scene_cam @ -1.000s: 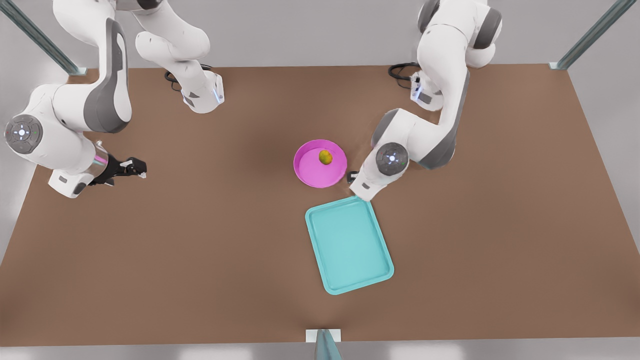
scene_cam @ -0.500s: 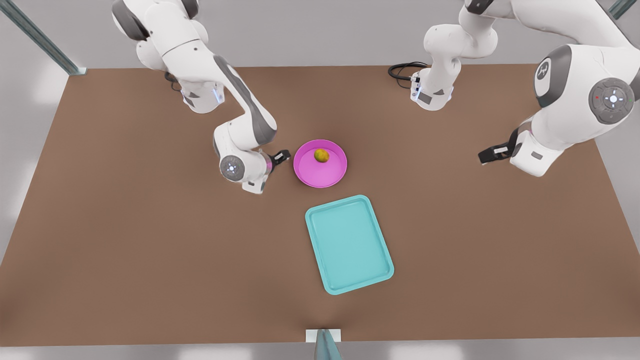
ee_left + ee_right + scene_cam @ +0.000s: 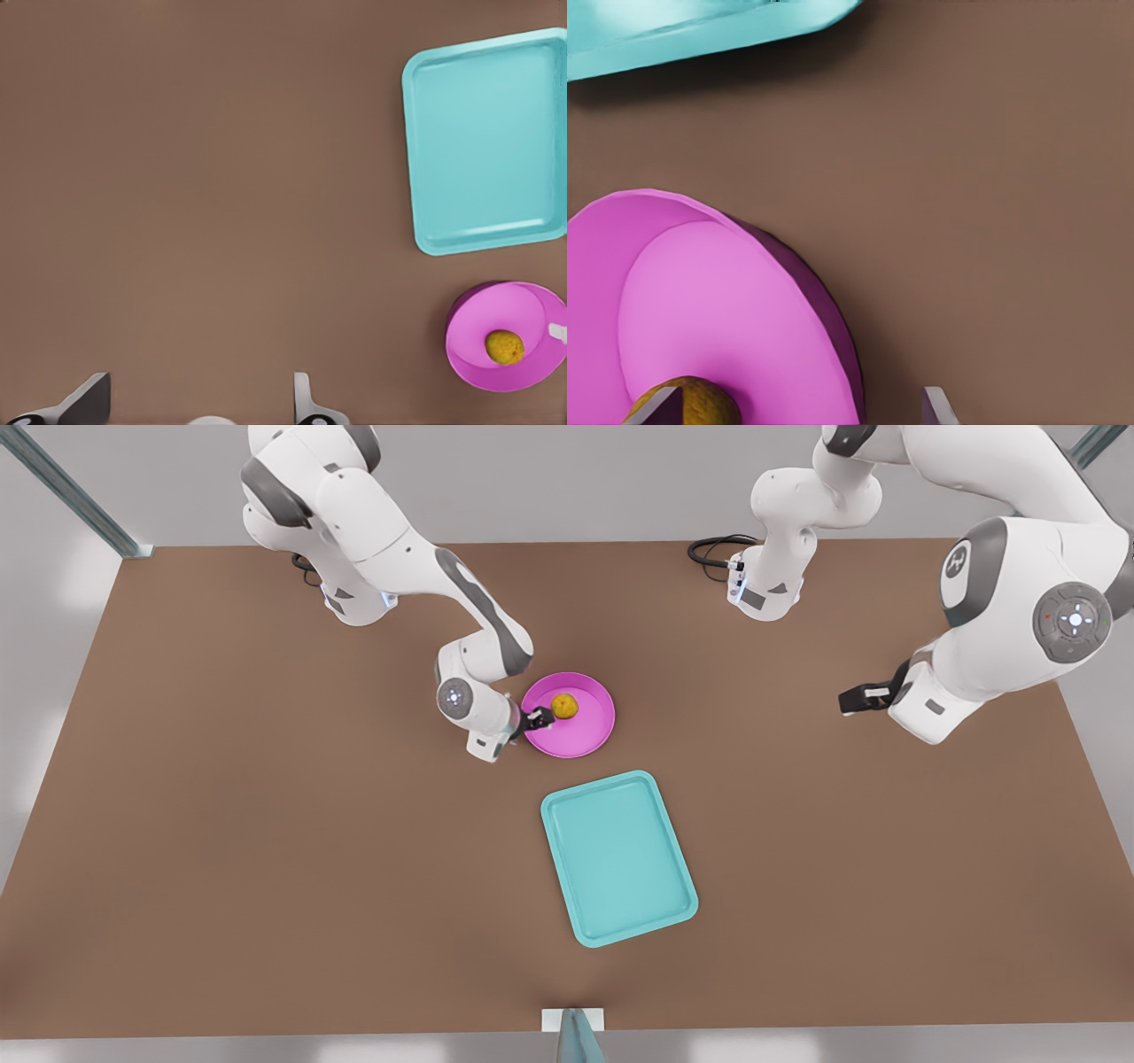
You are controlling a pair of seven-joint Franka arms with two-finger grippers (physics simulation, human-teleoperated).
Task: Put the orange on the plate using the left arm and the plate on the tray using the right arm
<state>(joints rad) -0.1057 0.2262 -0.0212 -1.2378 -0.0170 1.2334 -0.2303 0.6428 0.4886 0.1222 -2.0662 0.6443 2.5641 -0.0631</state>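
Note:
The magenta plate (image 3: 580, 731) lies mid-table with the orange (image 3: 564, 706) resting inside it near its middle. Just nearer the camera lies the turquoise tray (image 3: 617, 856), with nothing on it. My right gripper (image 3: 538, 720) is at the plate's rim on the front view's left. Up close it (image 3: 797, 407) is open, one finger over the orange (image 3: 700, 398) inside the plate (image 3: 700, 301), the other outside the rim. My left gripper (image 3: 855, 700) hangs far off at the front view's right, open (image 3: 195, 394), with the tray (image 3: 487, 142), plate (image 3: 505, 372) and orange (image 3: 505, 347) far off.
The brown table (image 3: 266, 868) stretches wide on both sides. Black cables (image 3: 709, 553) lie by the arm base at the back. A metal bracket (image 3: 573, 1023) stands at the front edge.
The left arm drew back from the plate to the front view's right. The right arm swung in from the far left to the plate's rim. The orange rolled slightly.

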